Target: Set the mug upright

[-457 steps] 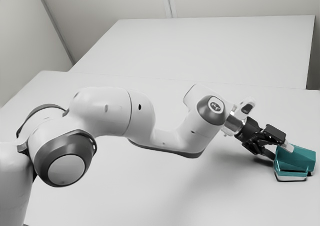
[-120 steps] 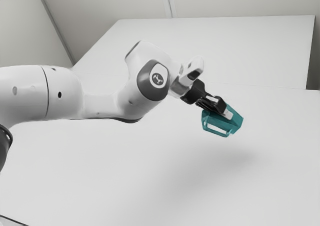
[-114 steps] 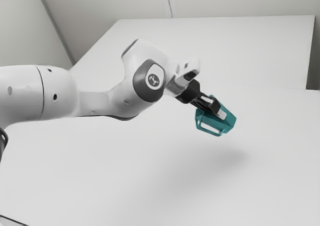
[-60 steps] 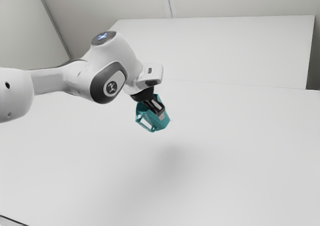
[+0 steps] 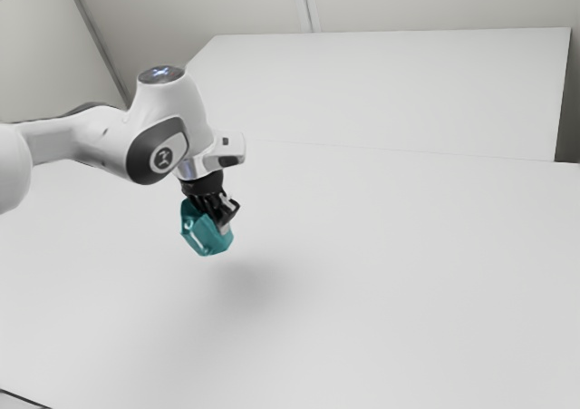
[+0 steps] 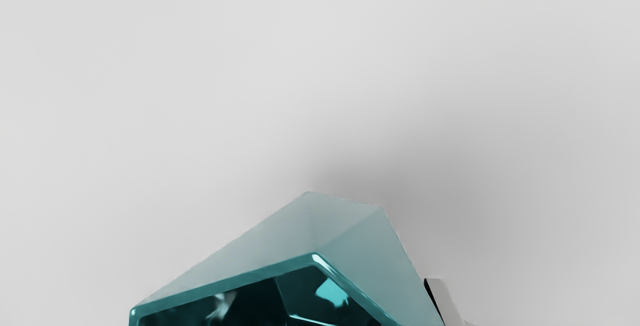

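Teal and glossy, the mug point(image 5: 205, 234) is held aloft above the table point(image 5: 390, 273), with the black gripper point(image 5: 217, 219) closed on its body. Its mouth is turned up towards the hand, with some lean. A rigid, fairly light and perhaps brittle piece is suggested; the smooth, slanted facets could be slippery, so opposite walls are best gripped, firmly but without crushing, and the handle kept free. A soft shadow point(image 5: 249, 282) is cast on the pale, matt tabletop. Behind, another white surface point(image 5: 381, 92) is backed by a plain grey wall point(image 5: 181, 1).
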You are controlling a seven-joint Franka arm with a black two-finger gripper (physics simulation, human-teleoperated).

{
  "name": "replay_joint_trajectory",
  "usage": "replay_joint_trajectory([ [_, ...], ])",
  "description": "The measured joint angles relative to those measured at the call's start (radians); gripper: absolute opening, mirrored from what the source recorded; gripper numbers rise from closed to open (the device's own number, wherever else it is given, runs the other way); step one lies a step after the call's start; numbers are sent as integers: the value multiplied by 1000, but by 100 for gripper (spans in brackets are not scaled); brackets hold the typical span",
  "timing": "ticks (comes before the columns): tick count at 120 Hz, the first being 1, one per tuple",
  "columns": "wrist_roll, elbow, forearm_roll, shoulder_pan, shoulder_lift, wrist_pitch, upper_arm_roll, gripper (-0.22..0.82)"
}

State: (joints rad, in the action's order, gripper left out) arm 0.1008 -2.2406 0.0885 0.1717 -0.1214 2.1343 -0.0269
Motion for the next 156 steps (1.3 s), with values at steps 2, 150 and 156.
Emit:
replay_joint_trajectory([
  [2, -3, -9, 4, 2, -5, 1, -1, -18],
  [150, -88, -98, 22, -20, 129, 211, -7, 6],
  [156, -87, -98, 21, -21, 128, 212, -7, 10],
])
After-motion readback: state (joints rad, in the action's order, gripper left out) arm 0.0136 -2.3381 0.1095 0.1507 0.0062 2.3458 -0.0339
